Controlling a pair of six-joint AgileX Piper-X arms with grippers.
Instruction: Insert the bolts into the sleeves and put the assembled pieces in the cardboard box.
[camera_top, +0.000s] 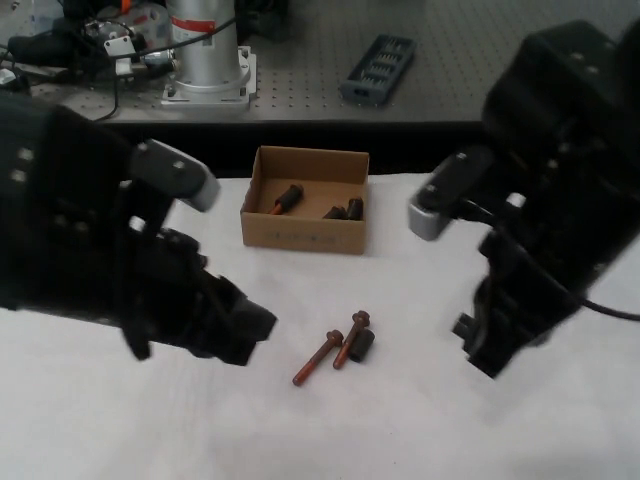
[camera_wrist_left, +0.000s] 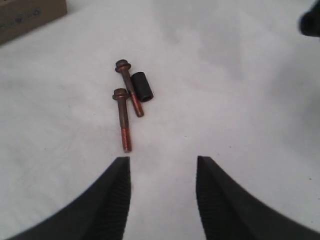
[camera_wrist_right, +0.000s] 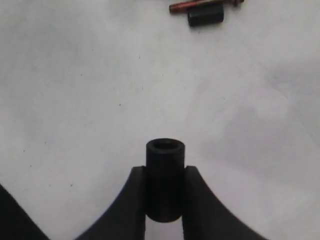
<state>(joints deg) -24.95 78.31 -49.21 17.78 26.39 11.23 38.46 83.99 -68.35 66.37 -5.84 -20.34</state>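
right wrist view: right gripper (camera_wrist_right: 165, 172) clamps 1 sleeve (camera_wrist_right: 165, 182), long axis in line with the gripper, open bore outward.

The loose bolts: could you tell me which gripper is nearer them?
Left. The left gripper is open just short of the bolts; the right gripper, holding a sleeve, is farther off.

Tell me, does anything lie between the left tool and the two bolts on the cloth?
Nothing visible does. Bare white cloth separates the open left tool from the nearer bolt; the sleeve lies beyond, beside the farther bolt.
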